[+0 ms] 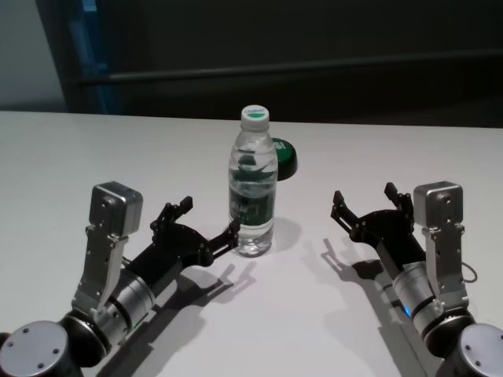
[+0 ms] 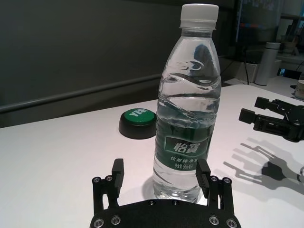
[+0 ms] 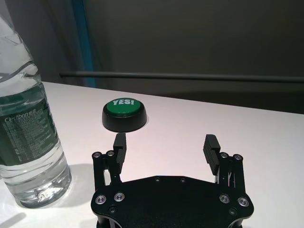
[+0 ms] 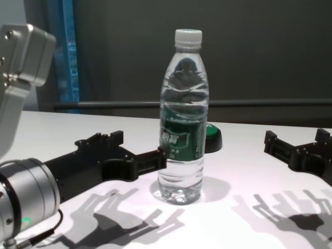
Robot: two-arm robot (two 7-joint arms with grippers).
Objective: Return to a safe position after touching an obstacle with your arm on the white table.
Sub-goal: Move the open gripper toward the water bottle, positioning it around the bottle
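The obstacle, a tall clear water bottle (image 1: pixel 253 196) with a white cap and dark green label, stands upright in the middle of the white table (image 1: pixel 71 157). My left gripper (image 1: pixel 209 220) is open and low over the table, just left of the bottle. Its inner fingertip (image 1: pixel 233 232) touches the bottle's lower part. In the left wrist view the bottle (image 2: pixel 187 109) stands against one finger (image 2: pixel 203 173). In the chest view the bottle (image 4: pixel 182 119) also meets that finger (image 4: pixel 162 155). My right gripper (image 1: pixel 365 196) is open and empty, apart from the bottle on its left.
A low black button with a green top (image 1: pixel 283 157) sits just behind the bottle and to its right; it also shows ahead of the right gripper (image 3: pixel 124 114). The table's far edge meets a dark wall.
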